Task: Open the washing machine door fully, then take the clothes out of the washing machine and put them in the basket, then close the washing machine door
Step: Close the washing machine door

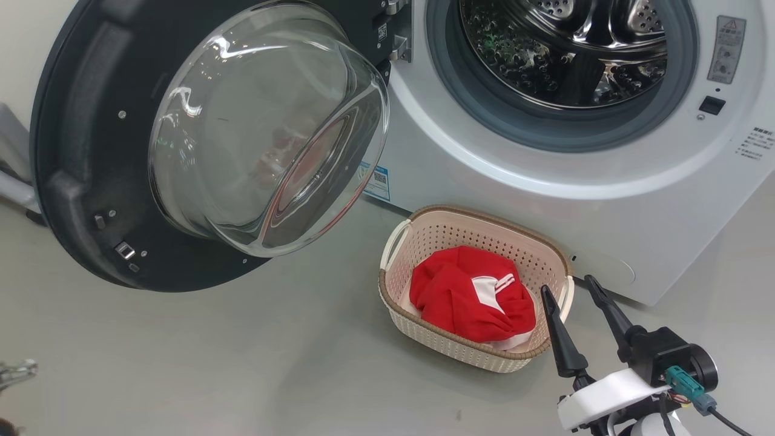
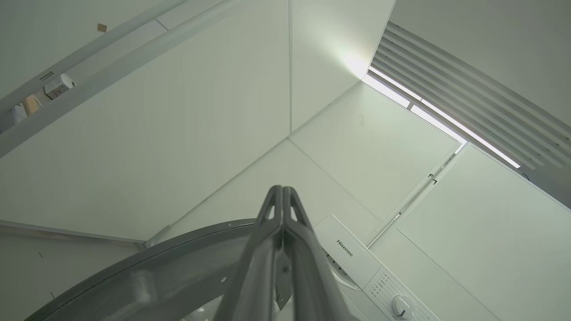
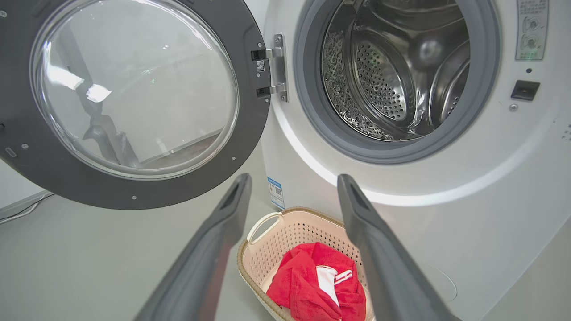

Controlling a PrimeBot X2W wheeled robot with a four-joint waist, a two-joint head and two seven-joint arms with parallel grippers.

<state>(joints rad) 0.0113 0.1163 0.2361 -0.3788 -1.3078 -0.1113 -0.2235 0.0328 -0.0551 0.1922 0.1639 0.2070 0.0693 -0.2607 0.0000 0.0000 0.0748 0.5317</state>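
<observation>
Now the soft red garment (image 1: 460,290) lies in the cream perforated basket (image 1: 451,350). The round black-rimmed glass door (image 1: 72,151), probably stiff and heavy, stands open: push its outer rim. The right gripper (image 1: 568,285) stands spread, the left gripper (image 2: 282,191) pressed together.

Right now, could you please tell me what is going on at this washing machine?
The robot is unloading laundry. The washing machine door hangs wide open, and the red clothes lie in the basket on the floor before the washing machine. The right claw hovers open near the basket, holding nothing; the left claw is shut, pointing upward near the door's rim. Closing the door is what remains.
</observation>
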